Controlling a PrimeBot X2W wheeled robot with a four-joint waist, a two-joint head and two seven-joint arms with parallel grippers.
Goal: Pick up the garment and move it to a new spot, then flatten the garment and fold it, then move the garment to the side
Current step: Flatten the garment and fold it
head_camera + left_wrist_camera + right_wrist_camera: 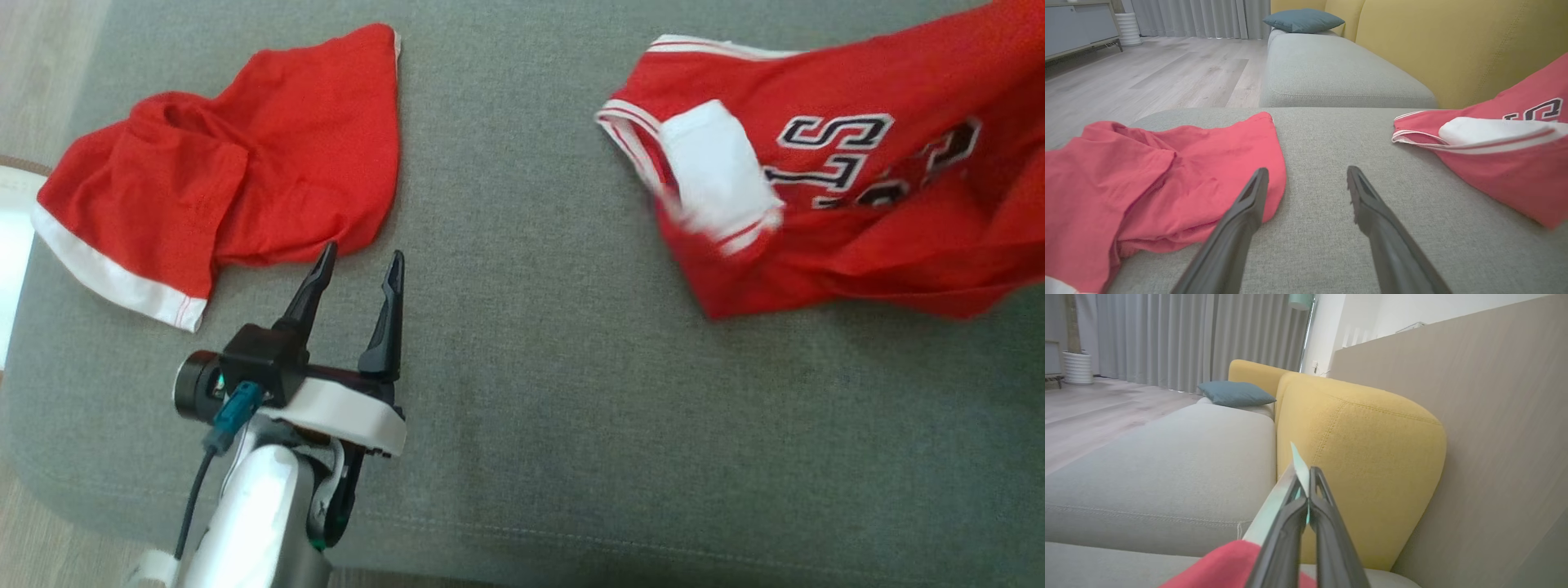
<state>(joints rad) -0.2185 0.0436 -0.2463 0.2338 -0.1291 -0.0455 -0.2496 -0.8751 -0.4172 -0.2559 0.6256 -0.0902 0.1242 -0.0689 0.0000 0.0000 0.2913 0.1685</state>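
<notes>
Gaping wide and empty, left gripper (pixel 364 250) sits beside shorts (pixel 245 155) on the left; right gripper (pixel 1306 475), clamped tight, pinches jersey (pixel 857 188) by a pale edge.

Head view: high above the grey seat cushion (pixel 555 367), facing steeply down; left gripper (pixel 363 250) enters at 7 o'clock, red shorts (pixel 269 155) at 10, jersey (pixel 898 245) at 2.
Left wrist view: very low and close over the cushion, facing along the sofa; blue pillow (pixel 1302 20) at 12 o'clock, yellow backrest (pixel 1433 53) at 1, wooden floor (pixel 1147 73) at 10.
Right wrist view: higher up, close beside the backrest, facing along the sofa; wall panel (pixel 1494 437) at 3 o'clock, curtains (pixel 1188 339) at 11.
Head and left wrist share: cushion, shorts, jersey, left gripper.
Both wrists share: pillow, backrest, curtains, floor.
</notes>
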